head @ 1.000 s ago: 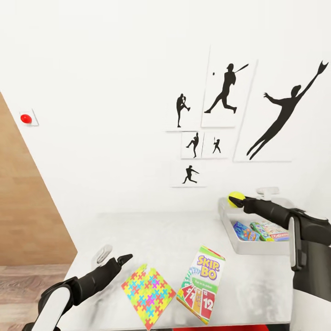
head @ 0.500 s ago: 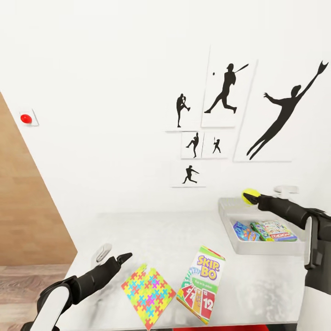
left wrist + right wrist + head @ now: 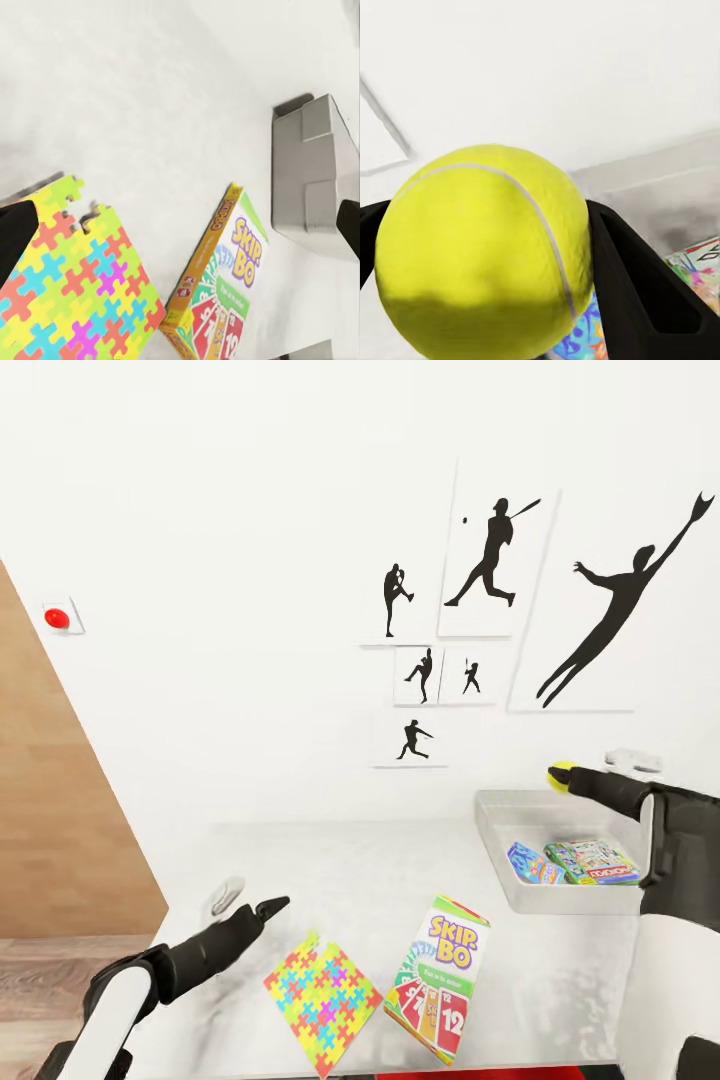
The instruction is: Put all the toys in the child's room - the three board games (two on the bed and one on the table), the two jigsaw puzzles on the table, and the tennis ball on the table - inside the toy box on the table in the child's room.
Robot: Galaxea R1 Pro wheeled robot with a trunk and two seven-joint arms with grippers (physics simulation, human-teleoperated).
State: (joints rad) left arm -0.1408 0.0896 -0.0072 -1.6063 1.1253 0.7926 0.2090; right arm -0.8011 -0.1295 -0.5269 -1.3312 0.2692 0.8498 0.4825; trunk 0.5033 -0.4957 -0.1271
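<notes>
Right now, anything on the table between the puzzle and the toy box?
Yes: the SKIP BO box lies between the puzzle and the toy box, seen in the head and left wrist views. The table around it is bare.

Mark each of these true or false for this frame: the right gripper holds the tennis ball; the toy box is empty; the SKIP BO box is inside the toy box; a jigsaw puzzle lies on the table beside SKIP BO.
1. The right gripper holds the tennis ball. True.
2. The toy box is empty. False: two printed game boxes lie inside.
3. The SKIP BO box is inside the toy box. False: it lies on the table.
4. A jigsaw puzzle lies beside SKIP BO. True.
</notes>
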